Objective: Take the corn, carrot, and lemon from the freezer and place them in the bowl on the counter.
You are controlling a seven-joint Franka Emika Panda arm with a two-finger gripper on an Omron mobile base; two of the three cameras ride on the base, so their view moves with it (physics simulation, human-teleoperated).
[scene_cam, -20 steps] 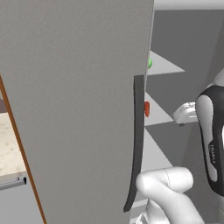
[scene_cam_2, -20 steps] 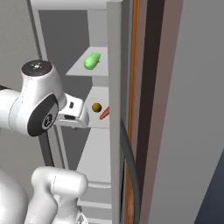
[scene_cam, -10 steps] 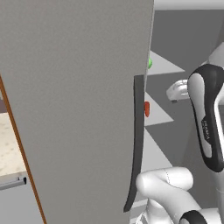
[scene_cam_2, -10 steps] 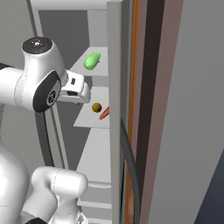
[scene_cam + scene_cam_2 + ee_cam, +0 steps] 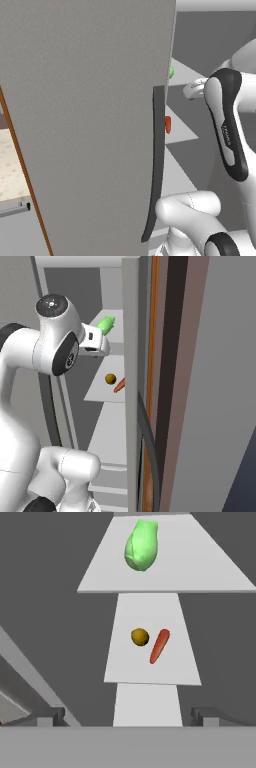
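The white arm's two-finger gripper rises from the middle white shelf toward the upper shelf's front edge.

- In the left base view the freezer door is hiding most of the corn, showing just a green sliver at the door's edge.
- The same door is covering most of the carrot.
- In the right base view the freezer's side wall is cutting off the carrot's upper end.
- The table is running off the left edge.
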